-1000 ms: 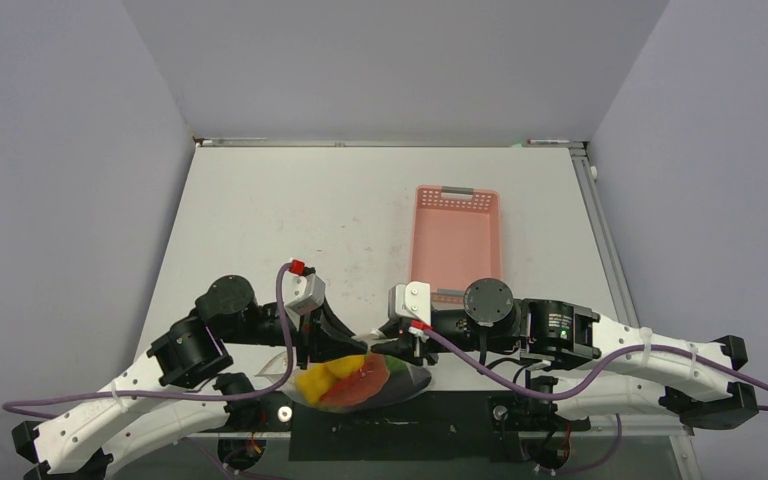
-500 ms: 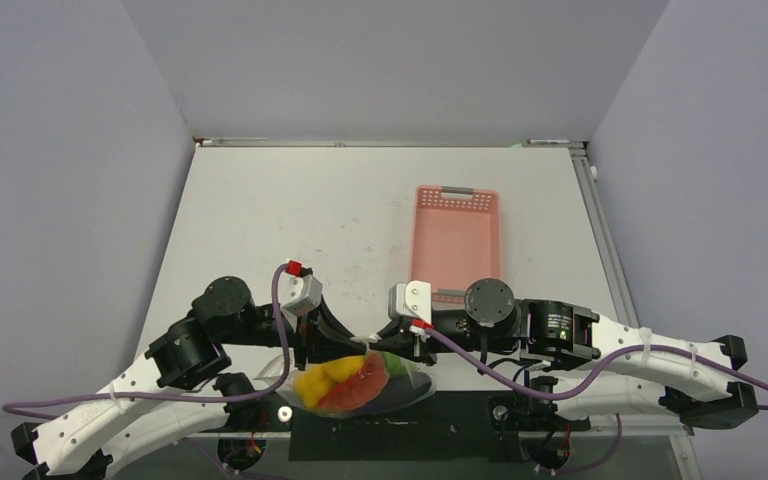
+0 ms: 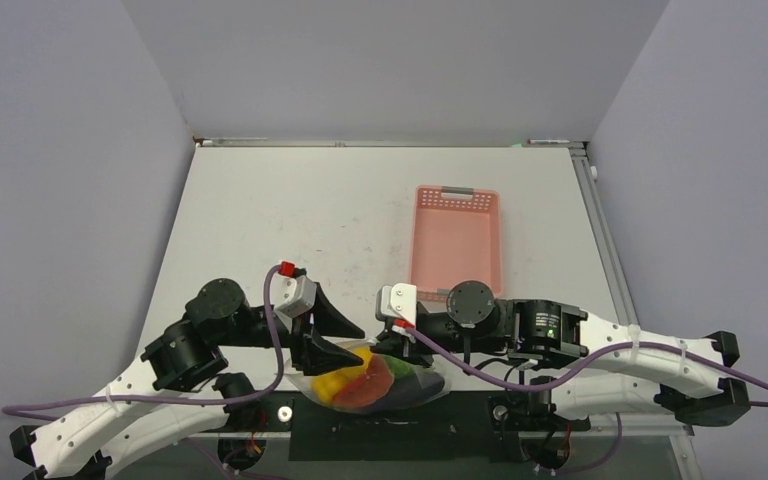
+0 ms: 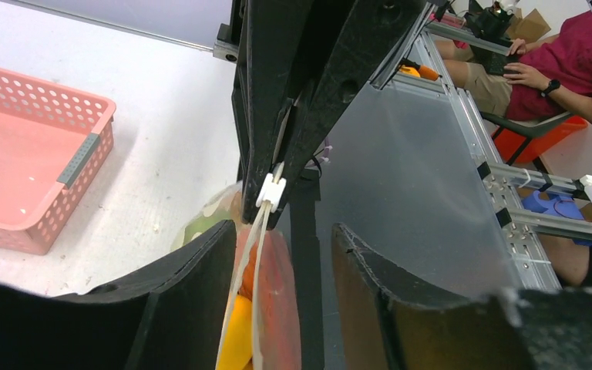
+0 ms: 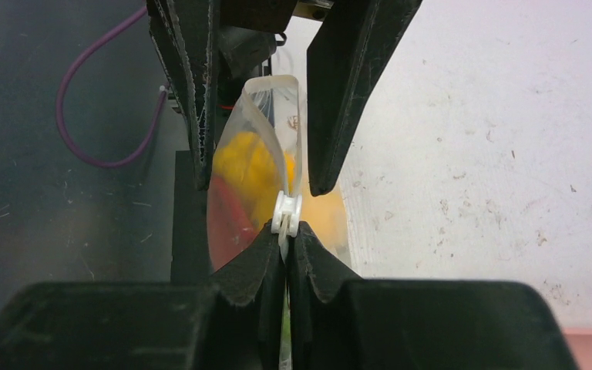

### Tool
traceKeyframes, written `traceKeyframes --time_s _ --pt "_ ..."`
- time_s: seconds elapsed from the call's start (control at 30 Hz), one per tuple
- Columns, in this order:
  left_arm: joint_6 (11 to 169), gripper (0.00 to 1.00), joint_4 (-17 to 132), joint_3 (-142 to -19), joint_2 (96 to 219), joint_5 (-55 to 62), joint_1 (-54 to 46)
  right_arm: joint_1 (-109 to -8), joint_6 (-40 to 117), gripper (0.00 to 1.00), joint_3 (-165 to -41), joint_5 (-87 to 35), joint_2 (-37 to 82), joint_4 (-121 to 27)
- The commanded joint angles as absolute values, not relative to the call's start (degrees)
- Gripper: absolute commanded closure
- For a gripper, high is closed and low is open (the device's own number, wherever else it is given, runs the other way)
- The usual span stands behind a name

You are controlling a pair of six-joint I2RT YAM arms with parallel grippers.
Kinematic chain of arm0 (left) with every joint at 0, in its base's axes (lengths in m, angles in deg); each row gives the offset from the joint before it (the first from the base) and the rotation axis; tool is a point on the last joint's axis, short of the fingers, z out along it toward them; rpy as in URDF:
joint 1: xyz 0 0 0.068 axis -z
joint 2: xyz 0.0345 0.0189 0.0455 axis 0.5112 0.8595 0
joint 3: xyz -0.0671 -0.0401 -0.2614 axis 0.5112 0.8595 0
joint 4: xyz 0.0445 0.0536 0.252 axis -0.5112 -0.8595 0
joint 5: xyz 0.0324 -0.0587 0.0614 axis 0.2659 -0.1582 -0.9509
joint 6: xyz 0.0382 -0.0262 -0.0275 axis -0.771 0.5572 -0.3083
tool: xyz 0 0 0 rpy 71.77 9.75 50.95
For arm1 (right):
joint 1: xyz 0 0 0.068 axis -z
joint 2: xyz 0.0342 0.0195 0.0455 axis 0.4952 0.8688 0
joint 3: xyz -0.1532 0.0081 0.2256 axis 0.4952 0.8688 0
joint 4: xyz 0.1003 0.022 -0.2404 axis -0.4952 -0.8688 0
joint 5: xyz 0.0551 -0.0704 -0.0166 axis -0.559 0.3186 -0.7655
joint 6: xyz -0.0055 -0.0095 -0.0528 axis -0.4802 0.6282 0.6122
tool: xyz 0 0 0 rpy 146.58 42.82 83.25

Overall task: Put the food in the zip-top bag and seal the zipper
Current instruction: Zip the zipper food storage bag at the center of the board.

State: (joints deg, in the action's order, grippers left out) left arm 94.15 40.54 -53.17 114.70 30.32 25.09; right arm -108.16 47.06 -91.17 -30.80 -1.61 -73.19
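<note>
Zip-top bag (image 3: 385, 388) lies at the table's (image 3: 290, 220) six o'clock edge with the food (image 3: 352, 385) inside. Our right gripper (image 5: 285, 235) pinches the zipper (image 5: 286, 214) tight to hold it up. Our left gripper (image 4: 284, 239), at the bag's nine o'clock, is open around it.

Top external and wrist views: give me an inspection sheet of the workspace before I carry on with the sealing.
Surface: white table, scuffed.
Job's things: zip-top bag at the near edge, food inside; zipper lifted, white slider on it.
Clutter: pink basket, empty, far right.
Grippers: left gripper open, fingers either side of the bag's top edge; right gripper shut on the zipper just by the slider.
Cables: purple cables, one per arm; no snag seen.
Surroundings: grey walls; seated person beyond the near edge.
</note>
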Motion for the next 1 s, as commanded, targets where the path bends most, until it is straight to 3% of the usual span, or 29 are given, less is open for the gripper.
traceKeyframes --time_s 0.0,0.47,0.97 --pt "93.82 0.53 44.40 -54.48 114.51 29.72 25.31 -108.65 45.69 0.95 -95.55 -30.13 -1.48 -70.40" --pt "94.07 0.51 48.58 -53.54 117.26 29.45 25.33 -109.34 45.59 0.95 -96.03 -29.72 -0.63 -71.40" --pt "94.15 0.78 49.41 -52.56 117.49 31.74 25.33 -109.37 45.28 0.95 -95.74 -29.03 -0.62 -71.07"
